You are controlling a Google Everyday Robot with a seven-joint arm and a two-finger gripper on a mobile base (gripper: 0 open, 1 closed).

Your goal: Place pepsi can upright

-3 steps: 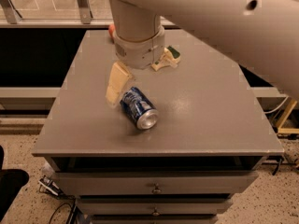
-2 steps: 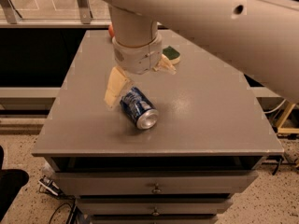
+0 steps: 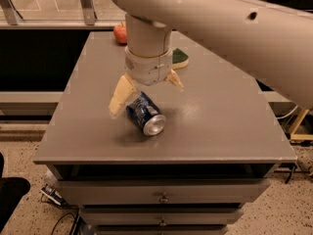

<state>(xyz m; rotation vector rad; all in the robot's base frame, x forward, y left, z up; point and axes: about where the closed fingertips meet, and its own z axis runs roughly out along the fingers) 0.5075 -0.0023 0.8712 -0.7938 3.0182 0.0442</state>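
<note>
- I saw the fingers (image 3: 119, 98) spread wide, holding nothing, one on each side of the can's far end.
- The left finger hung just beside the can's (image 3: 145, 113) left flank; I could not tell whether it touched. The right finger stood higher and apart from the can.
- The gripper (image 3: 146, 100) pointed down over the middle of the table (image 3: 225, 131), right above the can.
- The can lay on its side on the table top, its silver end turned toward the camera and slightly right, its blue body running back under the gripper.
- The pale wrist (image 3: 146, 62) rose straight up from the gripper and joined the thick arm (image 3: 220, 28), which crossed the upper right of the view.
- A sponge (image 3: 179, 58) lay behind the wrist, partly hidden by it.
- An apple (image 3: 120, 32) sat near the table's far edge, well apart from the can.
- Drawers (image 3: 161, 196) showed below the table top.
</note>
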